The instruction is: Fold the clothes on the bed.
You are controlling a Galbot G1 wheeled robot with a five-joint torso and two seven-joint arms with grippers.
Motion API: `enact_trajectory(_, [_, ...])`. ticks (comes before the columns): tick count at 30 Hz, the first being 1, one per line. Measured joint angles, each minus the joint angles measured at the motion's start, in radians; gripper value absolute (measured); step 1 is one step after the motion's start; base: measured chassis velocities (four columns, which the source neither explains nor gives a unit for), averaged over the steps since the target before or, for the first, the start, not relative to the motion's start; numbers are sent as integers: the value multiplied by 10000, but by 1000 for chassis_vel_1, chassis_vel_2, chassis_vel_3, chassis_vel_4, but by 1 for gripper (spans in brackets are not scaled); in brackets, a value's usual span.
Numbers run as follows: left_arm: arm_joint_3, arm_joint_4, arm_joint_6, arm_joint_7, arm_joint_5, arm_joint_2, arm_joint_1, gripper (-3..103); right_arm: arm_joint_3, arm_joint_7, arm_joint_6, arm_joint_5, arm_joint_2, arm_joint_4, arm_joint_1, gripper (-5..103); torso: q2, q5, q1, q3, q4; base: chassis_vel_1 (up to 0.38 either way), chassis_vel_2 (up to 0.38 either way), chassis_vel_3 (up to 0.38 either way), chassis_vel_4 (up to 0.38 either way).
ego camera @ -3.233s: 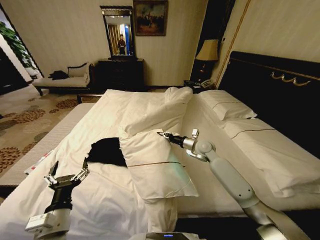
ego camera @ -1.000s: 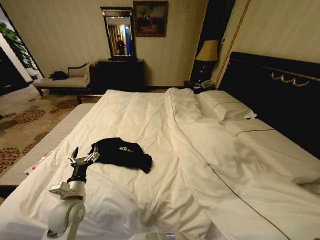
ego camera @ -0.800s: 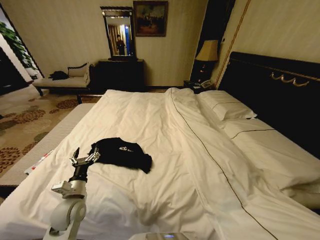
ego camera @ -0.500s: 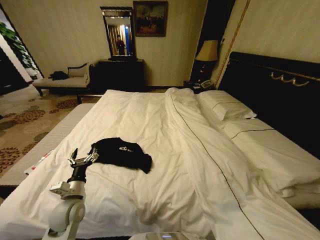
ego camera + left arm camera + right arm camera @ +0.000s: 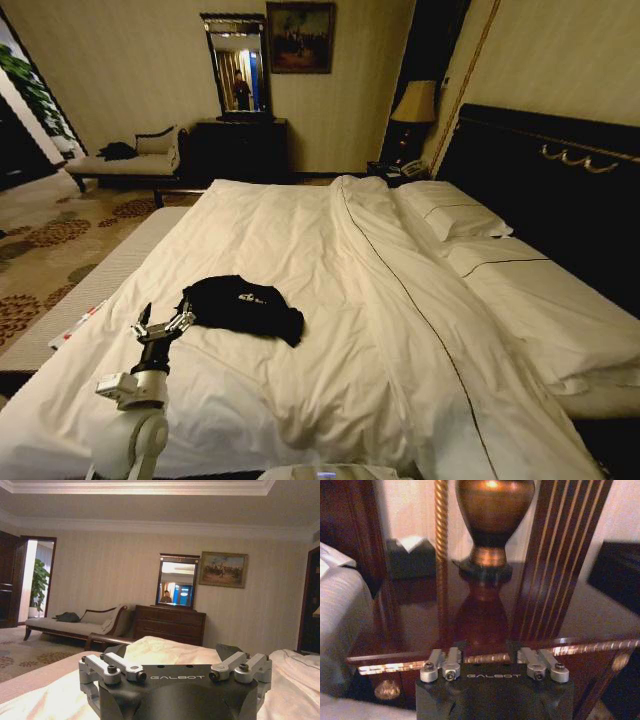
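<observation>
The clothes, a crumpled black T-shirt [image 5: 243,305] with white lettering, lie on the left half of the bed [image 5: 300,230] with its white duvet. My left gripper [image 5: 163,322] hovers open just to the left of the shirt's near edge, fingers pointing at it and not touching it. In the left wrist view the left gripper [image 5: 175,660] stands low over the duvet and looks across the room. My right gripper [image 5: 492,660] is off beside the bed, facing a dark wooden bedside table [image 5: 420,625] with a brass lamp base [image 5: 492,515].
White pillows [image 5: 450,210] lie against the dark headboard [image 5: 560,170] on the right. The bed's left edge [image 5: 90,290] meets a long padded bench, with patterned carpet beyond it. A chaise longue [image 5: 130,160], a dresser [image 5: 240,145] with a mirror and a lamp [image 5: 415,100] stand along the far wall.
The folded duvet that lay over part of the shirt 3.2 s ago has been spread back to the right and the right arm has left the head view. My left gripper came up to the shirt, then eased slightly back.
</observation>
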Motion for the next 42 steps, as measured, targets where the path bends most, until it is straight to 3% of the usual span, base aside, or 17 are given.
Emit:
enact_trajectory(2, [-3, -39, 0, 0, 38, -37, 46, 100, 100, 36, -79, 116, -50, 276, -93, 48, 0, -3, 0, 0, 0, 0, 0, 0, 0])
enact_trajectory(4, [-8, -179, 0, 0, 142, -133, 177, 100, 381, -111, -154, 599, -209, 1174, -272, 65, 1, -4, -1, 0, -2, 0, 0, 0, 0])
enact_trajectory(7, [-10, -279, 0, -1, 194, -182, 267, 100, 432, -451, -154, 832, -339, 1722, -277, 70, 1, -5, 0, 0, 0, 0, 0, 0, 0])
enact_trajectory(10, [-12, -535, 138, -36, 181, -237, 545, 100, -90, -1837, 194, 492, -694, 2346, -49, 86, 0, -1, 0, 0, -1, 0, 0, 0, 0])
enact_trajectory(11, [-12, -535, 138, -36, 181, -237, 545, 100, -90, -1837, 194, 492, -694, 2346, -49, 86, 0, -1, 0, 0, -1, 0, 0, 0, 0])
enact_trajectory(14, [26, -871, 557, -96, 153, -268, 898, 100, -1260, -4359, 991, -607, -1210, 2584, 160, 96, 0, -1, 0, 0, 1, 0, 0, 0, 0])
enact_trajectory(15, [26, -871, 557, -96, 153, -268, 898, 100, -1260, -4359, 991, -607, -1210, 2584, 160, 96, 0, -1, 0, 0, 1, 0, 0, 0, 0])
enact_trajectory(17, [96, -1088, 1041, -102, 181, -269, 1212, 100, -2334, -6478, 1583, -1940, -1587, 2527, 404, 100, 0, 0, 0, 1, 3, 0, 0, 0, 0])
enact_trajectory(18, [145, -1104, 1096, -93, 230, -257, 1312, 100, -2626, -7103, 1808, -2362, -1654, 2465, 485, 100, 0, 0, 0, 0, 3, 0, 0, 0, 0])
enact_trajectory(19, [145, -1104, 1096, -93, 230, -257, 1312, 100, -2626, -7103, 1808, -2362, -1654, 2465, 485, 100, 0, 0, 0, 0, 3, 0, 0, 0, 0])
enact_trajectory(20, [288, -1129, 1093, 5, 420, -221, 1534, 100, -3144, -8132, 2158, -3010, -1749, 2362, 619, 100, 0, -1, 0, 0, 0, 0, 0, 0, 0])
enact_trajectory(23, [479, -1317, 665, 520, 737, -174, 1944, 100, -4129, -9650, 2719, -3724, -1992, 2185, 766, 100, 0, -2, 0, 1, 2, 0, 0, 0, 0])
enact_trajectory(25, [494, -1484, 446, 796, 739, -173, 2042, 100, -4520, -10000, 2868, -3882, -2157, 2103, 802, 100, 0, -2, 0, 1, 0, 0, 0, 0, 0])
enact_trajectory(30, [537, -2051, -358, 1418, 809, -252, 2364, 100, -5328, -12115, 3955, -4993, -3278, 1390, 1067, 100, 0, 0, 0, 1, -1, 0, 0, 0, 0])
enact_trajectory(34, [627, -2189, -629, 1490, 1015, -394, 2553, 100, -5675, -12759, 4266, -5234, -3640, 1170, 1198, 100, 0, 1, 1, 1, 3, 0, 0, 0, 0])
enact_trajectory(39, [719, -2294, -980, 1554, 1408, -522, 2733, 100, -5886, -12400, 3976, -4625, -3771, 1689, 1177, 100, 1, 0, 0, 0, 0, 0, 0, 0, 0])
enact_trajectory(42, [679, -2422, -887, 1521, 1417, -551, 2755, 100, -5621, -12260, 3594, -4501, -3990, 2049, 1064, 100, 0, -3, 0, 0, 0, 0, 0, 0, 0])
